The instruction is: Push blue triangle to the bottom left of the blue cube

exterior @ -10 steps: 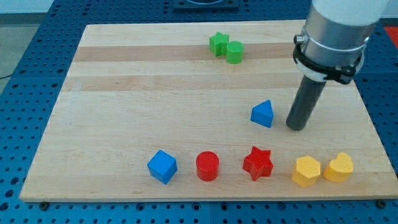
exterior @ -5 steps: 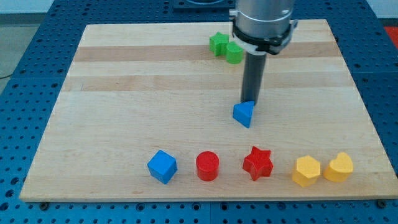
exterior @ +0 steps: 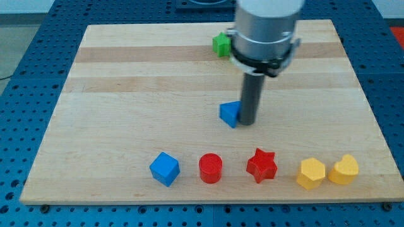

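Note:
The blue triangle (exterior: 230,113) lies near the middle of the wooden board (exterior: 126,94). My tip (exterior: 247,122) touches its right side, and the rod hides part of that side. The blue cube (exterior: 165,168) sits near the board's bottom edge, below and to the left of the triangle, well apart from it.
A red cylinder (exterior: 210,168), a red star (exterior: 262,165) and two yellow blocks (exterior: 311,173) (exterior: 344,169) stand in a row to the right of the blue cube. A green block (exterior: 221,45) sits at the top, partly hidden by the arm.
My tip moved left and is now against the triangle's right side. The blue triangle slid left. The arm now hides the green cylinder.

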Robot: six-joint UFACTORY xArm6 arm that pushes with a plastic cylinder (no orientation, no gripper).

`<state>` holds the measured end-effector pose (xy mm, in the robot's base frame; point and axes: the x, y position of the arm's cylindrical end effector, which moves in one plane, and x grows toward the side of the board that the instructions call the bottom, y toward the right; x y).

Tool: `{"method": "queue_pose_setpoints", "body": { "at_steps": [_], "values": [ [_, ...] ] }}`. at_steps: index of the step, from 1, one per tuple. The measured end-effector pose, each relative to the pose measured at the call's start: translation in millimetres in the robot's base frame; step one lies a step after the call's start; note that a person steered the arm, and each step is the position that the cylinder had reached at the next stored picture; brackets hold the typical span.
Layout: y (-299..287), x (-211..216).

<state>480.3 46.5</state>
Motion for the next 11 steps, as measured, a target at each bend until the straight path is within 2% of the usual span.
{"method": "queue_pose_setpoints", "body": {
  "at_steps": [1, 2, 3, 6, 8, 9, 11],
  "values": [
    [-28, -11],
    [-30, -44],
    [-45, -54],
    [-55, -40],
    [-60, -7],
    [-91, -7],
    [-165, -57]
  ]
}}
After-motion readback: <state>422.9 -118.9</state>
